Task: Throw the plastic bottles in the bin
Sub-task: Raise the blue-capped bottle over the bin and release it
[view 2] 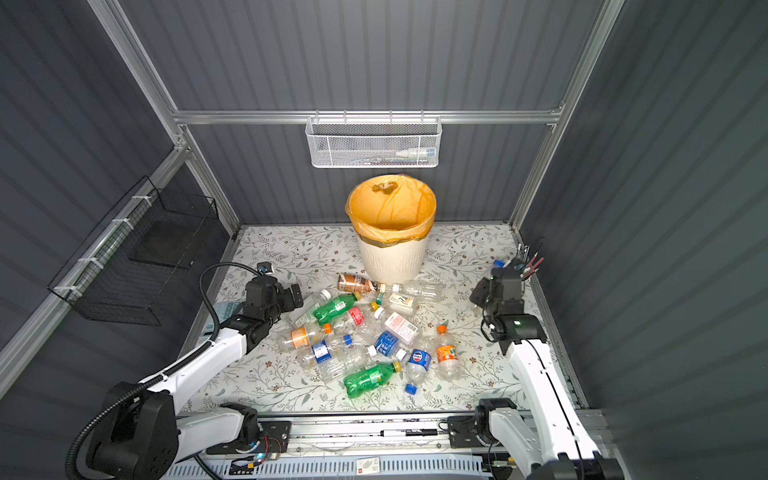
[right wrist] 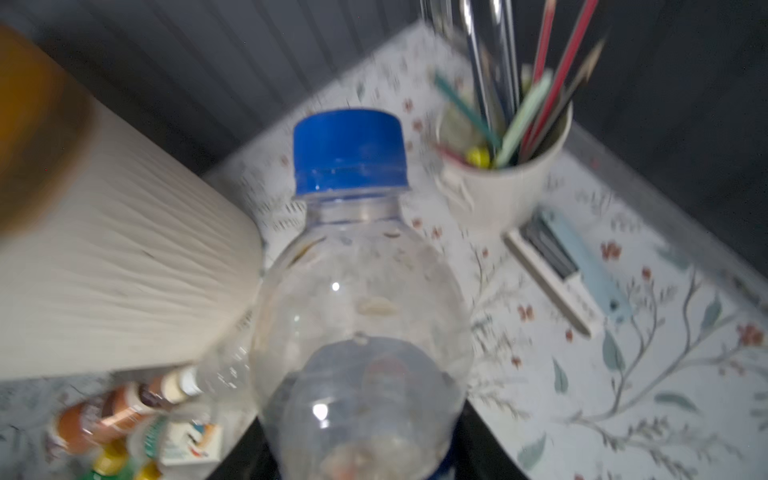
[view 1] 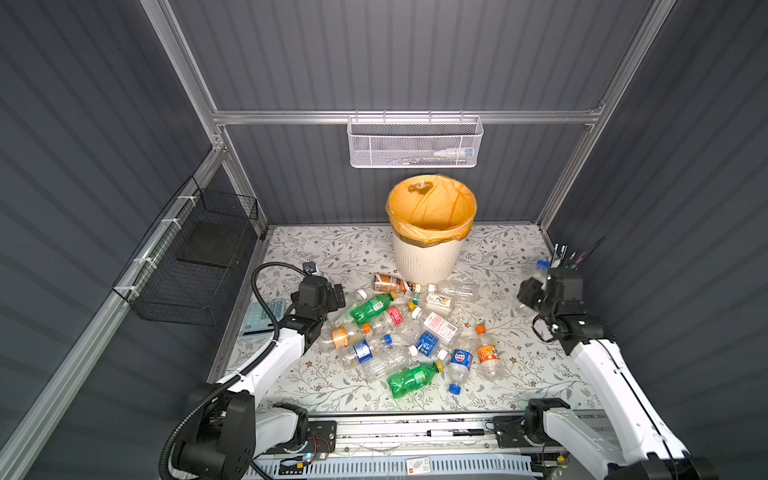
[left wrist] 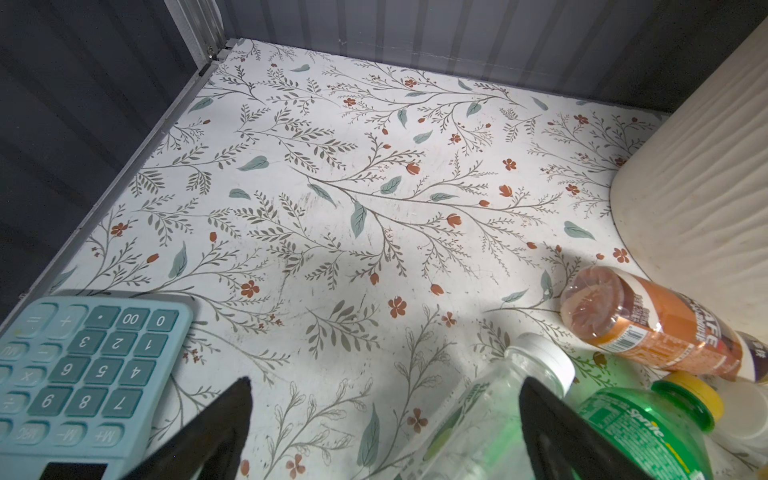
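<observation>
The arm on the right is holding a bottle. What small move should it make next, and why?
Probably lift the bottle straight up first. The right fingers are shut on the blue-capped clear bottle, out by the pencil cup and well to the side of the bin. The right wrist view looks at the bin's ribbed wall rather than into its opening, so the bottle seems too low to clear the rim.

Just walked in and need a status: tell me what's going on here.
A two-armed robot is clearing plastic bottles into the bin. The right end effector is shut on a clear blue-capped bottle, held up at the right side of the table. The left end effector is open and empty at the left edge of the pile of bottles, which lies in front of the bin.
</observation>
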{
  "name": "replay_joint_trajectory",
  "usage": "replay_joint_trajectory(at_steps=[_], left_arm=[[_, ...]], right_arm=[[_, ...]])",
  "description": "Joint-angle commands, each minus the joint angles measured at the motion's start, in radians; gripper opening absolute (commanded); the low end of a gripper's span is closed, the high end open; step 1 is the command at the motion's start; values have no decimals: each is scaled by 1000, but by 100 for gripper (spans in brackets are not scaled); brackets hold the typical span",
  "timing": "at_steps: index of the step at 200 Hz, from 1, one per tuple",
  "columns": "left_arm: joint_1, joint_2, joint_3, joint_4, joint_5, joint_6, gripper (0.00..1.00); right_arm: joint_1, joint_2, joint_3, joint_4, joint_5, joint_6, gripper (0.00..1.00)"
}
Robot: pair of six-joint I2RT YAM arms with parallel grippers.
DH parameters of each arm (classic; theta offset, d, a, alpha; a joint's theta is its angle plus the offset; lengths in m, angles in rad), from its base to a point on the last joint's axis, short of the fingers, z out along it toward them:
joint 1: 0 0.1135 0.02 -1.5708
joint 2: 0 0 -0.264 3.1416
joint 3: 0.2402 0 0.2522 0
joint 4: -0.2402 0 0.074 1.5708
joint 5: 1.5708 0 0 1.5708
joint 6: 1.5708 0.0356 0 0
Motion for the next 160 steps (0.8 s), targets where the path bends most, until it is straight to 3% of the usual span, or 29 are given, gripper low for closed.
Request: replay_joint_trajectory(at_steps=[1, 30, 45, 75, 87, 91, 97, 102, 119, 143, 160], left_arm=[[-8, -2, -23, 0, 13, -24, 100], [-8, -10, -28, 1, 30, -30, 100], [-9, -18, -29, -2, 39, -37, 100], [-16, -30, -22, -14, 51, -48, 100], [-19, -38, -18, -30, 52, -48, 100], [-20, -40, -16, -36, 51, -47, 100], [-22, -47, -16, -43, 49, -47, 100], [-22, -52, -16, -49, 45, -46, 100], [-23, -80, -22, -69, 34, -45, 100], [-26, -108, -30, -82, 29, -39, 100], [-37, -118, -28, -84, 25, -30, 100]], right_arm=[[-12, 26, 191, 114, -10, -79, 47], [0, 197, 440, 243, -182, -11, 46], [58, 359, 573, 276, -259, 15, 47], [194, 747, 1024, 36, -425, -57, 54], [218, 905, 1230, -114, -467, -70, 65], [223, 942, 1286, -154, -464, -76, 75], [232, 984, 1350, -198, -447, -86, 96], [236, 1002, 1381, -221, -431, -89, 99], [238, 958, 1319, -169, -374, -74, 99], [238, 755, 994, 73, -292, -64, 99], [236, 633, 825, 144, -248, -73, 99]])
